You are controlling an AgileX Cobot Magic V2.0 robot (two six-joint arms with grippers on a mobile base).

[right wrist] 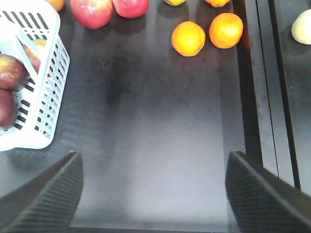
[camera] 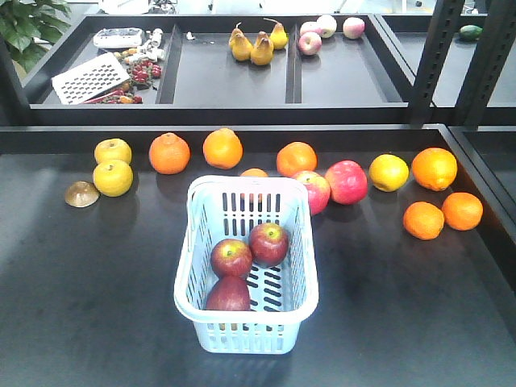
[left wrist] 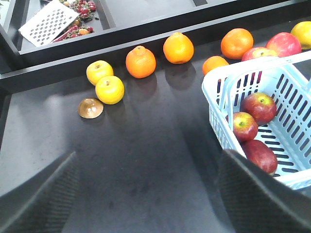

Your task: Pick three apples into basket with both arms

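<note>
Your backdrop: dark matte table (camera: 97,306), softly reflecting overhead light, spreading beneath and ahead of both claws; black divided shelf trays (camera: 234,81) beyond; black upright posts (camera: 439,48) far right; green potted plant (camera: 28,28) far left.

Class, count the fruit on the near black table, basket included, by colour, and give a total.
Dark maroon-red round apples, in the pale blue plastic basket: 3
Brighter pink-red apples: 2
Round orange fruits: 7
Round yellow fruits: 3
Total: 15

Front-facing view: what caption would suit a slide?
Three dark red apples sit inside the pale blue basket, oranges lined up behind.
</note>
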